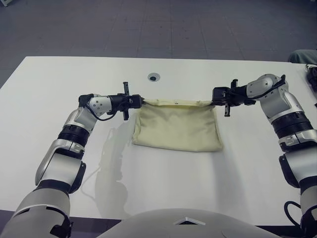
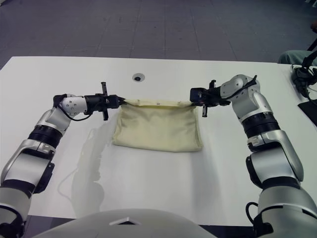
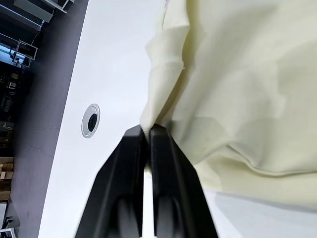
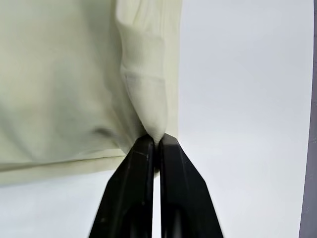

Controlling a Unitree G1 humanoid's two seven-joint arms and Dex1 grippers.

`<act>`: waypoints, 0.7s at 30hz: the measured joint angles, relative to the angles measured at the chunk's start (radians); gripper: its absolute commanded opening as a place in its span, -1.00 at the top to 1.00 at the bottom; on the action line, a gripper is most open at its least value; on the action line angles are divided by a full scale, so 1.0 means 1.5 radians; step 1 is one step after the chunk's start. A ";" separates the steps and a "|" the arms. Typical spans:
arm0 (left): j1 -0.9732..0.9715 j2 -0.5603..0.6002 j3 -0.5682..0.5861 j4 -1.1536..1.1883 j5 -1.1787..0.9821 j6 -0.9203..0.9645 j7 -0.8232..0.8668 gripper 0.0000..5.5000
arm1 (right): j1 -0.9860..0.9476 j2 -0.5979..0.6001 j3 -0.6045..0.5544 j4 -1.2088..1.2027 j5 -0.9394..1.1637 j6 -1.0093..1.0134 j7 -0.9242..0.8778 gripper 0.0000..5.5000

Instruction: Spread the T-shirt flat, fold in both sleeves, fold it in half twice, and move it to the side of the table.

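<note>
Currently clamped with both jaws on the far corners of the shirt (image 1: 177, 130), pinching little cloth. Might slip if tugged unevenly, skewing the fold.

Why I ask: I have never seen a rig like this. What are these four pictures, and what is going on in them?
It is a humanoid robot with two arms, each ending in a two-fingered pincer. The two wide pictures come from cameras in its head, looking down over the arms at a white table. The two close-ups come from cameras on its wrists. On the table lies a pale yellow shirt, already folded into a rectangle, and beyond it a small round port. The left pincer and the right pincer are each shut on a far corner of the shirt, with that edge stretched between them.
</note>
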 measured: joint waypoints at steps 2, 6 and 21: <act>0.000 -0.001 0.000 0.008 0.005 0.000 0.006 1.00 | 0.000 0.001 0.000 0.006 -0.006 0.000 -0.001 1.00; 0.000 -0.001 0.000 0.012 0.015 0.009 0.017 0.76 | 0.000 0.021 -0.003 0.025 -0.008 0.023 -0.020 0.78; 0.072 -0.022 0.060 -0.056 0.004 0.103 0.186 -0.08 | 0.025 0.107 -0.100 0.115 0.015 0.085 -0.289 -0.02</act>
